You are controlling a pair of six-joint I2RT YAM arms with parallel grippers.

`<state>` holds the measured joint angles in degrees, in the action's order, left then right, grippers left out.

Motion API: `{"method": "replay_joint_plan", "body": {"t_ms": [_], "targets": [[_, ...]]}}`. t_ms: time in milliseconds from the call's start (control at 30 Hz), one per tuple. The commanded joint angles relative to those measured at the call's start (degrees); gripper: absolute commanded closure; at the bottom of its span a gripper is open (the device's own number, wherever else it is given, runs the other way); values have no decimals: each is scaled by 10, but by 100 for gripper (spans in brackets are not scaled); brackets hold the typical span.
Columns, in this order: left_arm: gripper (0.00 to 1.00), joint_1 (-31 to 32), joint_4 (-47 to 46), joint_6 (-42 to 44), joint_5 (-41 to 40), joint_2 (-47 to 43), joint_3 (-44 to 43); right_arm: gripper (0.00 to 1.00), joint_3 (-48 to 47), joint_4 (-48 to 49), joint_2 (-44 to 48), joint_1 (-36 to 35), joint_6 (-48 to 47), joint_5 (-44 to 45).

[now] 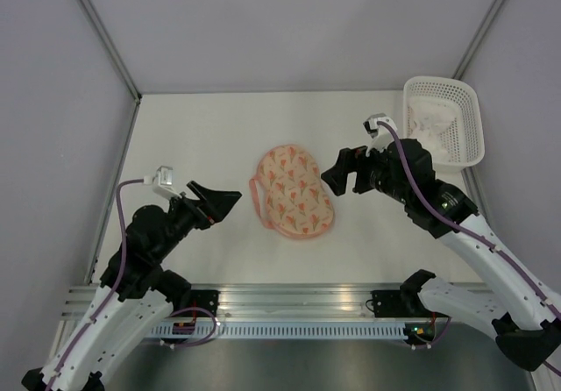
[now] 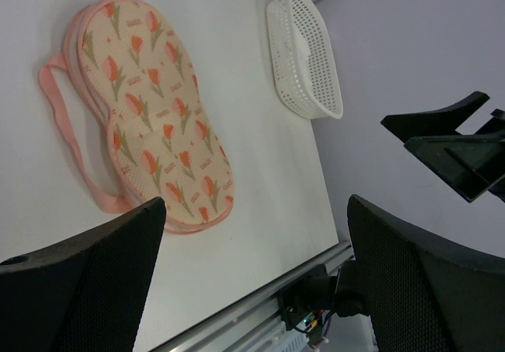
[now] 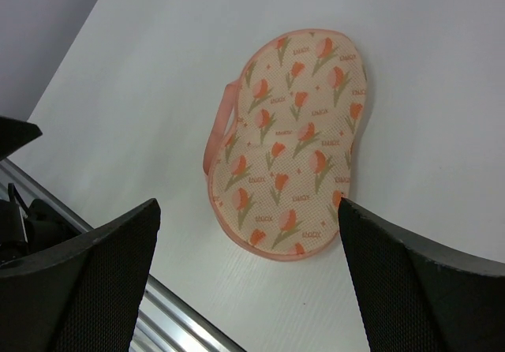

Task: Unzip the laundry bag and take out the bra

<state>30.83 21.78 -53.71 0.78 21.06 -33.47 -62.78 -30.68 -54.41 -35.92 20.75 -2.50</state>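
The bag [image 1: 294,191] lies between the left gripper [image 1: 230,201] and right gripper [image 1: 337,178], clear of both (each gapes wide, holding nothing).

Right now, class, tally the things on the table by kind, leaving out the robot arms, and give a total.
Laundry bag: 1
Basket: 1
White garment, lying in the basket: 1
Total: 3

The laundry bag [image 1: 294,191] is matt mesh cloth with smooth pink trim. The desk [image 1: 202,137] is smooth, matt white. The basket [image 1: 476,124] is white plastic lattice. On the left tool [image 2: 256,289], the fingers [image 2: 95,281] are matt black, finely dimpled.
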Motion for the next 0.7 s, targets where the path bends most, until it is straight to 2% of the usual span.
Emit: {"method": "replay_joint_plan", "body": {"t_ms": [0, 667], "targets": [[0, -2, -28, 59, 21, 10, -33, 2, 13, 5, -3, -4, -5, 9], [0, -2, -47, 105, 63, 28, -53, 2, 45, 54, 5, -4, 24, 5]]}}
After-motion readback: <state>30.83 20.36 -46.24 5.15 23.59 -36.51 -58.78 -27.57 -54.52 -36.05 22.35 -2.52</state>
